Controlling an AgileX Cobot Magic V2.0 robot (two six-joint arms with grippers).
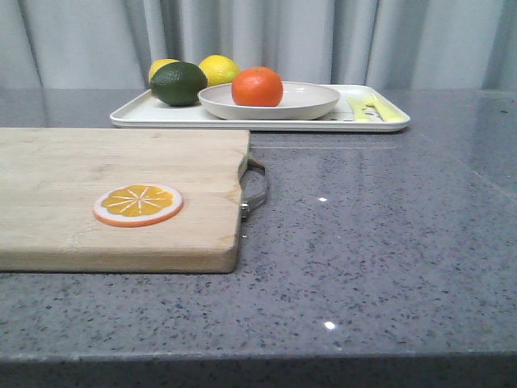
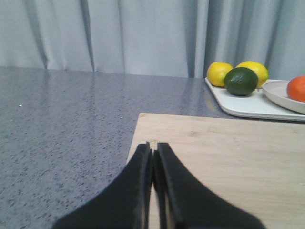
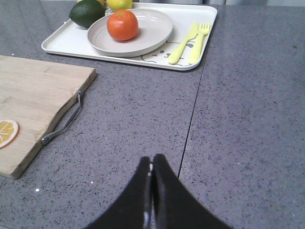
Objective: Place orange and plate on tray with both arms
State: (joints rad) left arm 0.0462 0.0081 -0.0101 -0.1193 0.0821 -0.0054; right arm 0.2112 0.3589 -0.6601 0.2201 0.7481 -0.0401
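Observation:
The orange point(image 1: 257, 86) sits in the off-white plate point(image 1: 315, 103), and the plate rests on the white tray point(image 1: 129, 113) at the back of the table. The right wrist view shows the orange point(image 3: 122, 25), the plate point(image 3: 155, 28) and the tray point(image 3: 200, 28) far ahead of my right gripper point(image 3: 151, 160), which is shut and empty over the grey table. My left gripper point(image 2: 152, 145) is shut and empty over the near corner of the wooden cutting board point(image 2: 228, 157); the orange point(image 2: 298, 88) and plate point(image 2: 281, 95) show at that view's edge. Neither gripper shows in the front view.
Two yellow lemons point(image 1: 216, 69) and a dark green avocado point(image 1: 178, 83) lie on the tray's left part. A yellow-green knife and fork point(image 3: 190, 42) lie on its right part. The cutting board point(image 1: 121, 170) with a metal handle point(image 1: 254, 190) holds an orange slice disc point(image 1: 137, 204).

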